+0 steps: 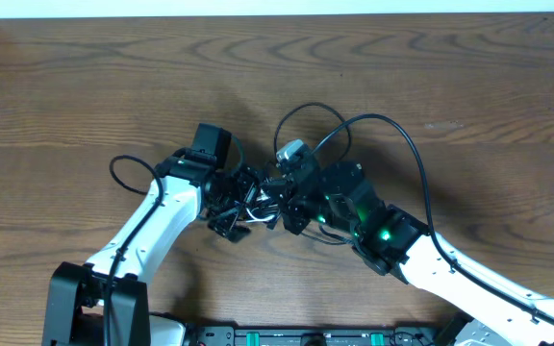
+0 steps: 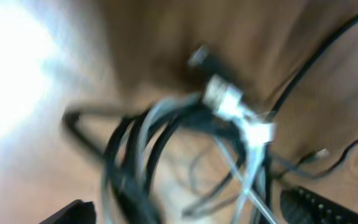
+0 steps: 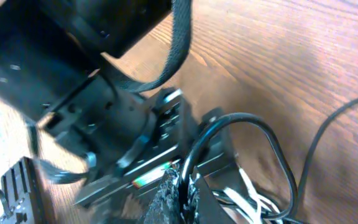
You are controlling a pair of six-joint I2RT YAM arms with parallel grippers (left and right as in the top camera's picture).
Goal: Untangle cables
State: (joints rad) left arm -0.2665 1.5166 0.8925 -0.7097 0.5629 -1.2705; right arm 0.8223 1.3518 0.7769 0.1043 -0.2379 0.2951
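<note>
Left jaws stand wide apart over the cables (image 1: 258, 207), a knot at the middle of the table (image 1: 85, 86); right jaws are pressed together, apparently nipping a black strand. Light, limp and springy, I judge; best pinched beside a plug.

Noted a smooth brown wood-grain table (image 1: 85, 86) with a faint sheen, glossy white plastic shells on the left arm (image 1: 152, 226), matt black jackets on the black cables (image 2: 142, 149), a bright metal plug (image 2: 221, 99), a woven cloth sleeve (image 3: 179, 43) and rough, grainy pads (image 3: 163, 204) on the right gripper (image 3: 178, 190).
</note>
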